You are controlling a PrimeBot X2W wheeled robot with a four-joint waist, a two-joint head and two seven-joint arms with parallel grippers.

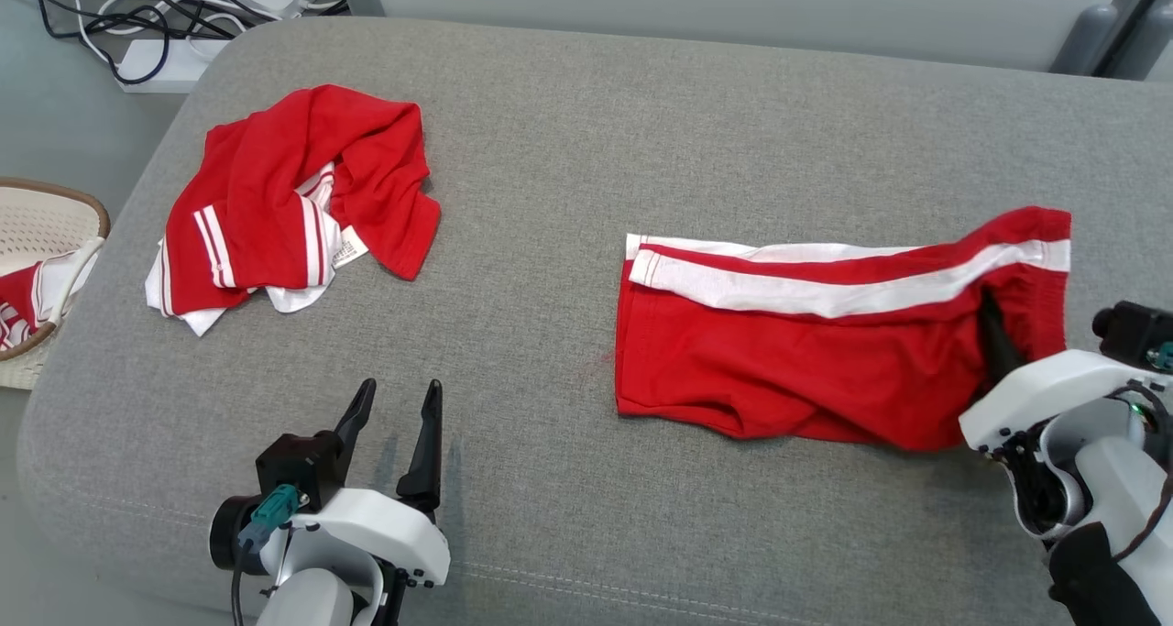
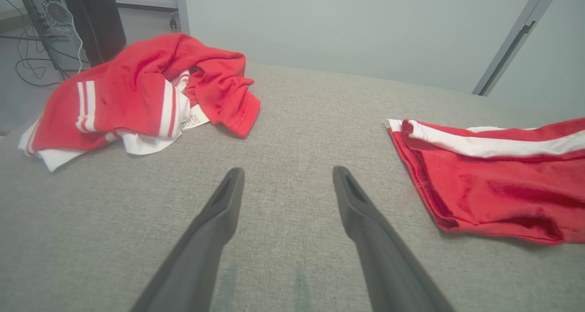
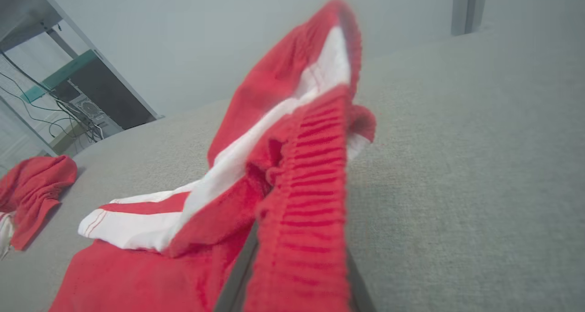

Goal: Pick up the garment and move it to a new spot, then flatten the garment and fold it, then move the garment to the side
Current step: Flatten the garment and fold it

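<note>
The garment point(image 1: 806, 351) is a pair of red shorts with a white side stripe, lying mostly flat on the grey cushion point(image 1: 586, 131) right of centre. Its elastic waistband end point(image 3: 301, 166) is lifted and pinched in my right gripper point(image 1: 994, 328), which is shut on it at the garment's right edge; red cloth covers the fingertips in the right wrist view. My left gripper point(image 1: 400, 388) stands open over bare cushion at the lower left, well apart from the garment's left hem point(image 2: 493, 188). Nothing sits between the left gripper's point(image 2: 288, 170) fingers.
A second red-and-white garment point(image 1: 293, 204) lies crumpled at the cushion's back left. Off the left edge stands a wicker basket point(image 1: 55, 214) holding more red cloth. Cables and power strips point(image 1: 183, 12) lie on the floor behind.
</note>
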